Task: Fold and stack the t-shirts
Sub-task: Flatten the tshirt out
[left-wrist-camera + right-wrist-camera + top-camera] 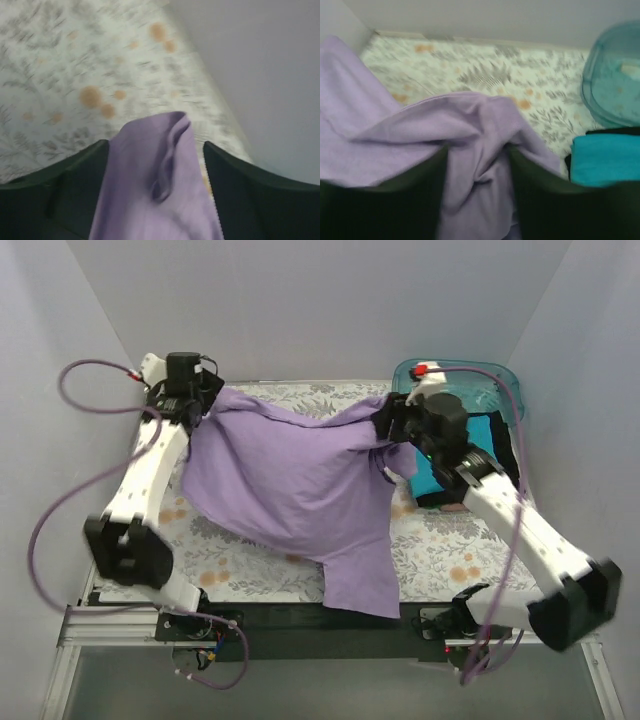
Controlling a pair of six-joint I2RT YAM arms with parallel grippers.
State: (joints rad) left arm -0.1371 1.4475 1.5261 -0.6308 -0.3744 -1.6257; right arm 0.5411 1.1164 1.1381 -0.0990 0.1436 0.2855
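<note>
Well, both my pincers are letting go of the purple t-shirt (290, 480). My left pincer (192, 408) is opening around a bunched bit of it at the far left of the table, and in the left wrist view the cloth fills the gap between the jaws. My right pincer (392, 422) is opening around another bunch at the far right, just beside the clear teal tub (470, 380). Each has cloth between its opening jaws.

The shirt is still spread out between my two pincers. Its top edge is up off the flowery table cover (450, 550), and the rest slopes down toward me, with one end reaching the near edge. It is crumpled, not flat yet, so I think the folding has hardly begun.

To the right sits the teal folded shirt (605, 160) with a black shirt (615, 131) showing at its edge, near the tub. I think that is the pile this one must join.

This shirt is soft, light and floppy. It will sag and wrinkle wherever I do not hold it, and it could slip out if I pinch only a thin bit. I think the best places to hold are the shoulders or the two bottom corners, well apart, so it pulls straight and lies down smooth.
</note>
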